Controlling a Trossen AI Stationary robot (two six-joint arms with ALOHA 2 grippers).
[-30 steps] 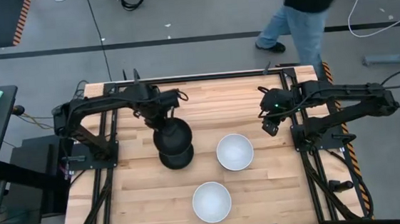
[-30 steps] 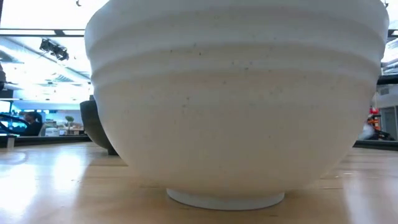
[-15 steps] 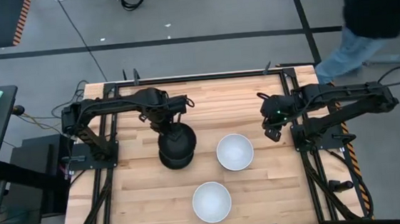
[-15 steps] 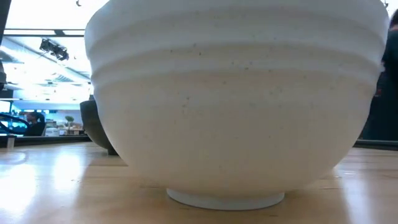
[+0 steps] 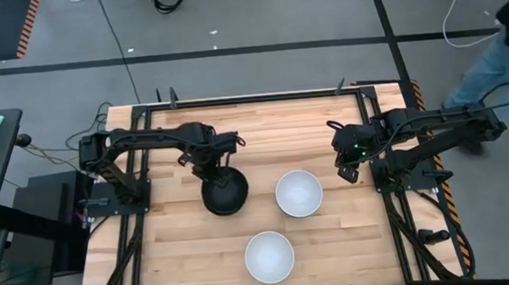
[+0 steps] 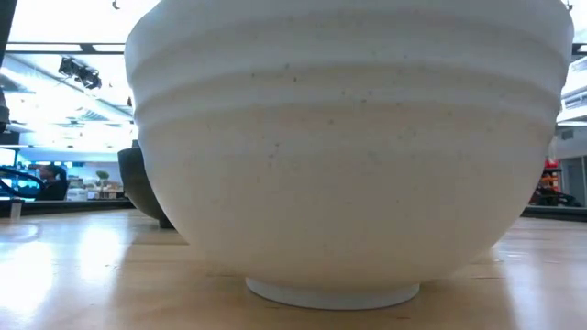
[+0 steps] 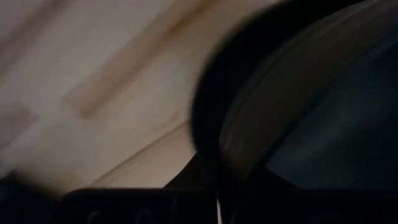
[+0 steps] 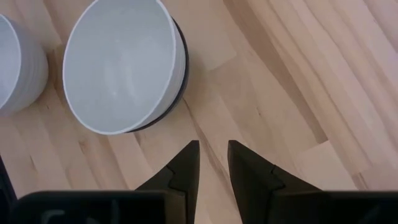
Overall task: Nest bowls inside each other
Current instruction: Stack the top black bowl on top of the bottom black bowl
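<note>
In the high view a black bowl stack (image 5: 226, 196) stands left of the table's centre: one black bowl sits inside another. My left gripper (image 5: 212, 164) is over its far-left rim, shut on the upper bowl. One white bowl (image 5: 299, 194) stands right of the stack; in the right wrist view this white bowl (image 8: 118, 65) shows a dark rim (image 8: 181, 68) under it. The second white bowl (image 5: 270, 256) stands near the near edge and fills the low view (image 6: 348, 156), with a black bowl (image 6: 142, 188) behind it. My right gripper (image 5: 346, 164) hovers right of the bowls, fingers almost together, holding nothing. My left gripper holds the upper black bowl by its rim (image 7: 261, 118) on the far-left side, coming from above. A dark finger (image 7: 202, 124) shows on the outside of the wall; the other finger is hidden by the bowl. The bowl sits down inside the lower black bowl.
Bare wood lies to the left of the stack, along the far edge and under my right gripper (image 8: 212, 163). Metal frame rails (image 5: 394, 182) run along both sides. A person (image 5: 502, 46) walks on the floor beyond the table's far right corner.
My left gripper has come down and toward the near edge with the black bowl, which hung above and beyond the other black bowl and now sits inside it. A person has walked off to the right behind the table.
</note>
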